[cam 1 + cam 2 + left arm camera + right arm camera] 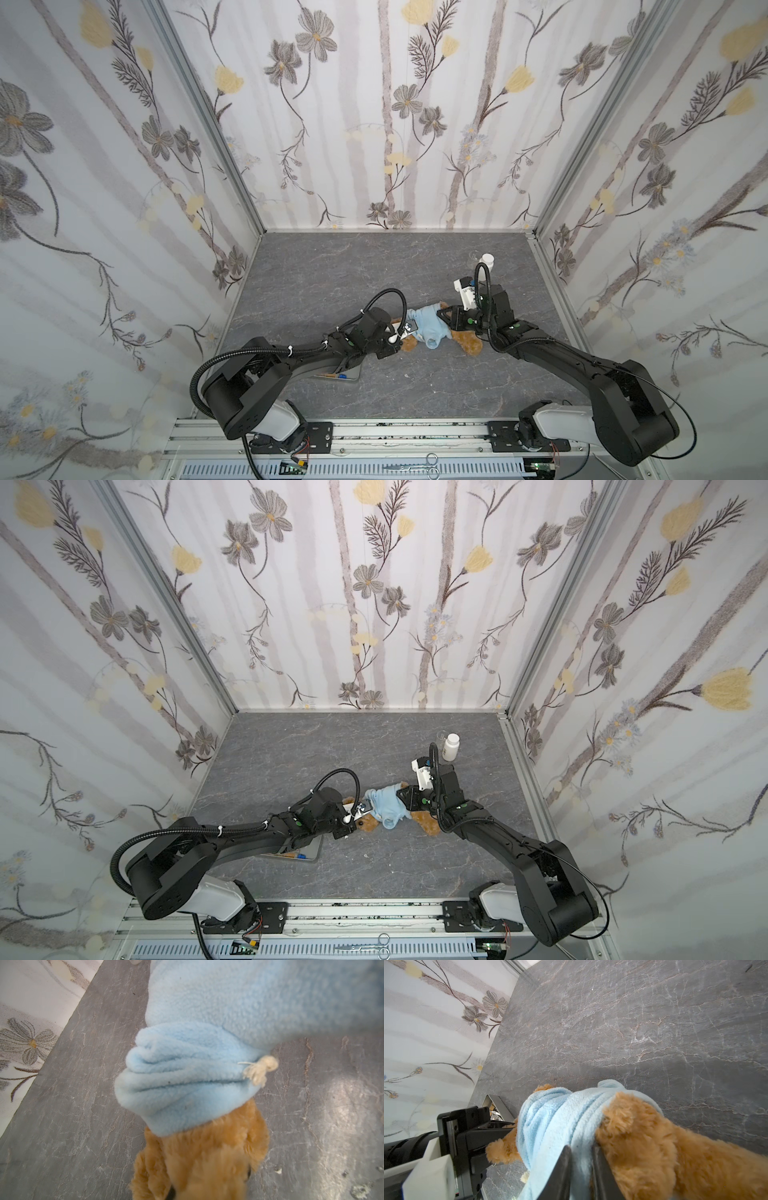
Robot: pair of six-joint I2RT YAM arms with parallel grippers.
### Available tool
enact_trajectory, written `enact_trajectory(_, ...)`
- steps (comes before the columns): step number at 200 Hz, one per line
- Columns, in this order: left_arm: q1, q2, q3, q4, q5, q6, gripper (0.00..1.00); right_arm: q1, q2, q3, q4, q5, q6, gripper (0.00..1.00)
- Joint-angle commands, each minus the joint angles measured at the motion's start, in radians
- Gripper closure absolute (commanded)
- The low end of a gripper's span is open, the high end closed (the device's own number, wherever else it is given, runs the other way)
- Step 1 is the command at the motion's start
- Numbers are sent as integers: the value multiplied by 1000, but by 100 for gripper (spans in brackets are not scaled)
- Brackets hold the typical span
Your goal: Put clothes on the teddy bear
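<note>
Since the teddy bear [467, 341] is soft, light plush that will likely sag when lifted, its head and the hem of the light blue shirt [428, 326] look like firmer holds than loose fur. It lies mid-way across the tabletop [374, 270], long axis crossways, head toward the left tool [500, 1147], which is pressed together on its fur. Its legs point toward the right tool [580, 1153], which, slightly farther, pinches that shirt bunched round the torso.

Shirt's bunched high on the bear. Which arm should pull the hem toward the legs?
Right. The right pincer pinches the light blue shirt at its hem on the teddy bear's leg side; the left pincer is shut at the head, likely anchoring it.
</note>
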Motion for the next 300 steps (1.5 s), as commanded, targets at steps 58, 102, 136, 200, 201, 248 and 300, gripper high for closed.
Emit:
enact_trajectory(58, -6, -13, -16, 3, -42, 45, 100, -45, -13, -27, 117, 28, 79, 100)
enact_trajectory(102, -5, -20, -29, -3, -60, 71, 100, -106, -152, -159, 142, 164, 146, 100)
enact_trajectory(136, -6, -16, -35, -7, -87, 84, 100, -132, -195, -213, 155, 231, 186, 100)
enact_trajectory(200, -9, -23, -42, -15, -99, 112, 100, -182, -232, -264, 168, 268, 205, 100)
enact_trajectory(201, -9, -22, -41, -14, -99, 112, 100, -183, -231, -263, 168, 267, 205, 100)
enact_trajectory(248, -7, -32, -44, -14, -75, 102, 100, -219, -214, -306, 170, 256, 211, 100)
enact_trajectory(300, 5, -44, -51, -15, -66, 99, 100, -261, -198, -303, 169, 262, 184, 100)
